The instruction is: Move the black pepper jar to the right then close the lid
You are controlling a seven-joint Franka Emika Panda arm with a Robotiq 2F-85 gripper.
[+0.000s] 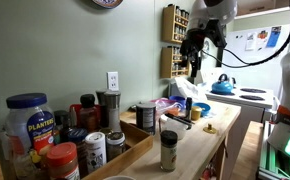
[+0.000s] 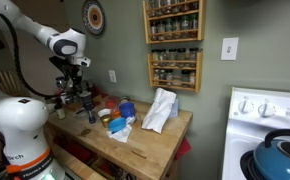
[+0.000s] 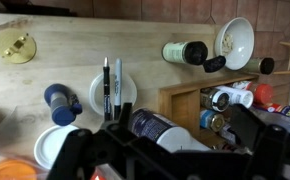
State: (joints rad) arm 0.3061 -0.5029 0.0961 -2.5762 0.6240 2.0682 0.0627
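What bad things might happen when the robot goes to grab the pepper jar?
The black pepper jar is tall and slim, so an off-centre push from the tool might tip it. The tray of jars sits beside it, so the open tool might bump one.

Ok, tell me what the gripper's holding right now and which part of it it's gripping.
Nothing is held. The gripper is open, up above the table, and well apart from the black pepper jar, which stands alone.
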